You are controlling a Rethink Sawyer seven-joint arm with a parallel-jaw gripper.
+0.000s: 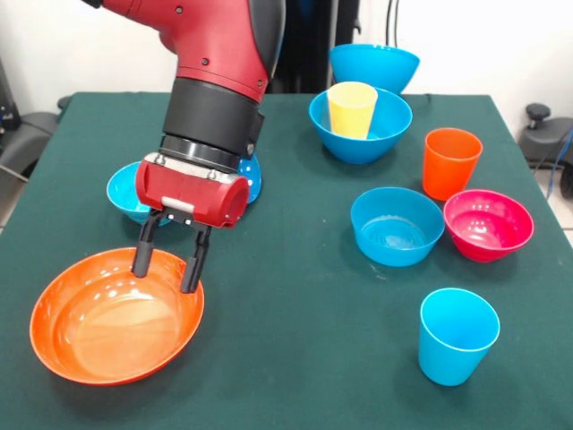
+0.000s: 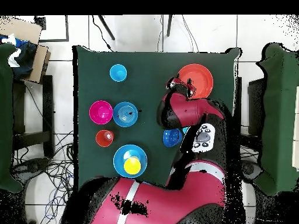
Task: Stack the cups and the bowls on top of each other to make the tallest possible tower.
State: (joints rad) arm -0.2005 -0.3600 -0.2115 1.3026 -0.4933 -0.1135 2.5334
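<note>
Orange bowl (image 1: 116, 318) under lowered arm, pincer (image 1: 167, 262) pointing down, spread above its right rim

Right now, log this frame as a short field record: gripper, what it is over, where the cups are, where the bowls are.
gripper: gripper open, fingers above the right rim of the orange bowl
held: nothing
yellow cup: yellow cup upright inside a large blue bowl
orange cup: orange cup upright on the table, alone
light blue cup: light blue cup upright, alone
other bowls: medium blue bowl touching the magenta bowl; second large blue bowl at the far edge; small bowls partly hidden behind the arm
stack: none built
</note>
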